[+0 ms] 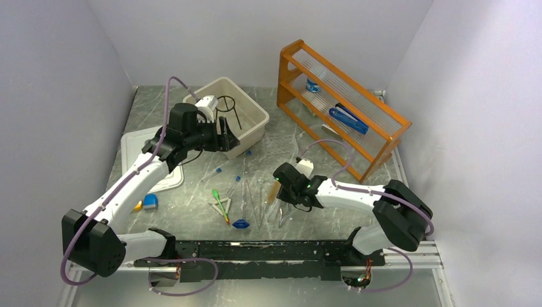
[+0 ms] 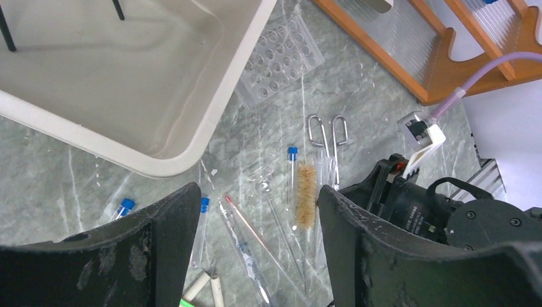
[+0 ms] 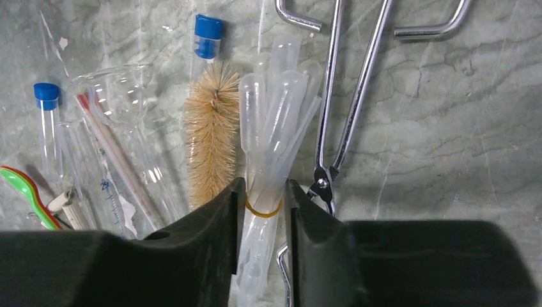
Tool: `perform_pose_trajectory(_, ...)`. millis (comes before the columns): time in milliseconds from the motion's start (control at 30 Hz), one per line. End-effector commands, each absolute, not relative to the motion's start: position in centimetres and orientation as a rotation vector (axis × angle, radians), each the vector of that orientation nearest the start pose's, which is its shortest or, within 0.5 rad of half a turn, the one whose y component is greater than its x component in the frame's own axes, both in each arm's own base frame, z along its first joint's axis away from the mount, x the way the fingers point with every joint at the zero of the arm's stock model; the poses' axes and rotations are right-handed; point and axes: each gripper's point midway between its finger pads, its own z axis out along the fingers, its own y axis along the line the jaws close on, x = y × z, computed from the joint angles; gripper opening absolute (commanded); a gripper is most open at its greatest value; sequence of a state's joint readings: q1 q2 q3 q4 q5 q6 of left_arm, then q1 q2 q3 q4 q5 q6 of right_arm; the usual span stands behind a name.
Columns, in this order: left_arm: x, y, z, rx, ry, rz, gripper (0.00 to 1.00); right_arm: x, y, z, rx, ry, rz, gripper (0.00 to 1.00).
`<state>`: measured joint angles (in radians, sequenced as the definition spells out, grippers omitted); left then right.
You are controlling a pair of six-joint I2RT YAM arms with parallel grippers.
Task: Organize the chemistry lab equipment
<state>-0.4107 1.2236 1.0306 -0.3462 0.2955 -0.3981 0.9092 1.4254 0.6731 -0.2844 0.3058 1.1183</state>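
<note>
Top, left pincer [image 1: 225,137]: above the near right corner of the beige tub [image 1: 254,125], at the far left of the worktop [image 1: 192,195]; opening not readable from here.
Top, black wire ring stand [image 1: 229,105]: upright inside the tub, just far of the left pincer.
Top, right pincer [image 1: 282,192]: low over the small loose tools in the middle of the worktop, right of the green spoon [image 1: 221,204].
Top, orange shelf rack [image 1: 358,121]: far right, well apart from both pincers.
Left wrist, left pincer [image 2: 259,190]: spread wide, nothing held, clear of the tools below.
Left wrist, clear tube rack [image 2: 278,61]: flat on the worktop, just beside the tub's rim [image 2: 211,109], between tub and shelf rack.
Left wrist, brush [image 2: 306,195]: flat on the worktop, beside one of the blue-capped test tubes [image 2: 292,157]; metal tongs [image 2: 326,137] just right of it.
Right wrist, right pincer [image 3: 264,185]: still closing around a bundle of clear pipettes [image 3: 281,102] at the yellow band [image 3: 263,210].
Right wrist, bundle: resting on the worktop.
Right wrist, brush [image 3: 211,141]: just left of the bundle, bristles close against it.
Right wrist, metal tongs [image 3: 345,96]: just right of the bundle, flat on the worktop.
Right wrist, blue-capped test tubes [image 3: 208,38]: one beyond the brush tip, another [image 3: 46,115] further left, near a green spoon.
</note>
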Motion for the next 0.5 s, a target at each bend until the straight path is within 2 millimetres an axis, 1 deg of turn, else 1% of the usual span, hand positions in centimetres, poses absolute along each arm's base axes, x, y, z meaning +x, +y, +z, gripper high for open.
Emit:
perform_pose_trajectory(0,30.3,-22.0,23.0,0.227,2.132,-0.865,0.71,21.3,23.6,2.3,0.435,2.501,0.391,0.25)
perform_pose_trajectory(33,30.2,-22.0,23.0,0.227,2.133,-0.869,0.72,21.5,23.5,2.6,0.441,2.49,0.39,0.21)
perform_pose_trajectory(100,30.1,-22.2,23.0,0.226,2.132,-0.885,0.72,21.7,23.2,3.2,0.451,2.465,0.383,0.19)
perform_pose_trajectory(167,29.9,-22.5,23.0,0.225,2.13,-0.913,0.72,22.0,22.9,4.2,0.457,2.431,0.397,0.15)
perform_pose_trajectory(233,29.6,-23.0,23.1,0.227,2.126,-0.954,0.72,22.2,22.8,5.5,0.463,2.39,0.433,0.13)
perform_pose_trajectory(300,29.4,-23.4,23.1,0.223,2.119,-0.994,0.73,22.5,22.7,7.4,0.468,2.334,0.486,0.12)
perform_pose_trajectory(400,29.0,-24.0,23.6,0.232,2.09,-1.059,0.78,23.1,23.0,10.7,0.427,2.241,0.581,0.12)
perform_pose_trajectory(467,28.8,-24.4,24.1,0.243,2.062,-1.095,0.81,23.5,23.4,13.3,0.381,2.164,0.647,0.12)
